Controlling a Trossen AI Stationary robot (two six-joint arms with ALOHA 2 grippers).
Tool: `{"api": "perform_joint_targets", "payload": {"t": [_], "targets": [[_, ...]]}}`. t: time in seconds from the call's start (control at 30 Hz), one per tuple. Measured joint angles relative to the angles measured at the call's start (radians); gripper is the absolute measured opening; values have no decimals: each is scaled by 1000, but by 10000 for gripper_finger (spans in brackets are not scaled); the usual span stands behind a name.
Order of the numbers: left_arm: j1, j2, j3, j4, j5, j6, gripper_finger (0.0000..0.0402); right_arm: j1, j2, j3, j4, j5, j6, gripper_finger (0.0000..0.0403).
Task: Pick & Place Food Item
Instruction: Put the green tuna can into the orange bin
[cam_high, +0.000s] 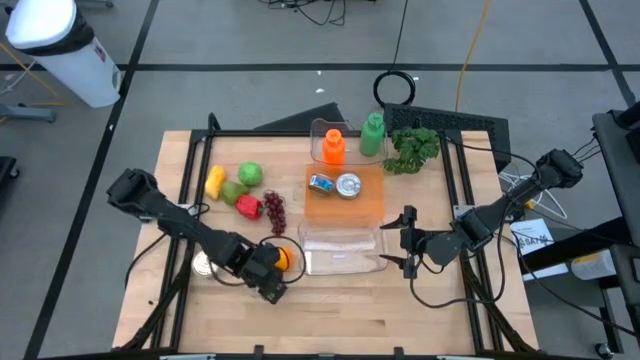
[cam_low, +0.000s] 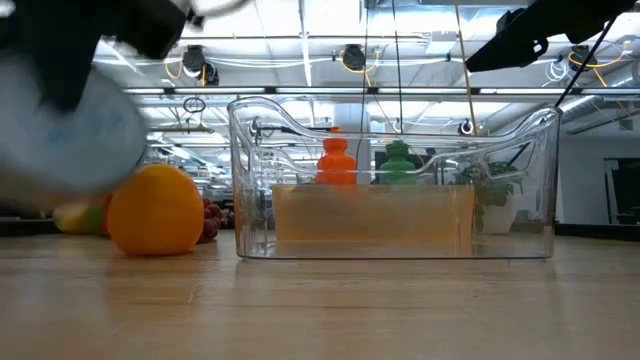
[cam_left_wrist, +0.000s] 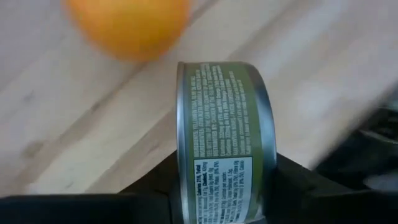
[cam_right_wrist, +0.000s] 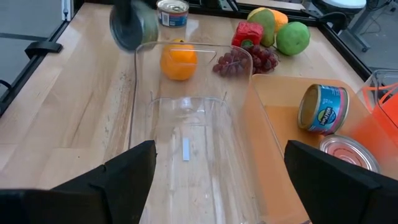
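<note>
My left gripper (cam_high: 266, 280) is near the table's front left, shut on a green-labelled can (cam_left_wrist: 221, 124). The same can shows blurred in the right wrist view (cam_right_wrist: 132, 26) and in the low view (cam_low: 70, 140). An orange (cam_high: 287, 256) rests on the wood just beside it. A clear plastic container (cam_high: 340, 250) stands on the table to the orange's right. My right gripper (cam_high: 405, 242) hovers open at the container's right end, its fingers wide apart in the right wrist view (cam_right_wrist: 217, 186). My left gripper pinches the can between its two fingers, one on each flat end, low on the can (cam_left_wrist: 217, 193). The can stands on edge in the hold with its labelled wall (cam_left_wrist: 221, 106) facing the wrist camera. It is lifted clear of the table.
A second can (cam_high: 203, 264) stands on the table left of my left gripper. An orange tray (cam_high: 370, 205) holds two more cans. Behind it are orange and green bottles (cam_high: 350, 140) and a leafy plant (cam_high: 415, 150). Fruit, a red pepper and grapes (cam_high: 273, 210) lie at the left.
</note>
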Motion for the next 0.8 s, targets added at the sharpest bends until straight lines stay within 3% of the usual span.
{"api": "perform_joint_targets", "payload": {"t": [0.13,0.23,0.33,0.4,0.57,0.67,0.8], "targets": [[-2,-69,78,-2,-141,141,152,0,0,0,26,0,-9,336],[7,-105,145,9,-315,327,152,-3,0,-16,113,0,-23,336],[45,-115,178,52,-459,549,152,-22,0,-78,337,-1,-120,336],[88,-112,180,129,-484,699,152,-48,0,-128,527,-3,-186,336],[204,-85,177,350,-413,1029,152,-130,15,-218,851,-18,-214,336],[254,-45,175,452,-285,1176,152,-184,50,-225,904,-152,-191,336],[298,7,175,562,-132,1252,152,-240,123,-225,1007,-294,-151,336]]}}
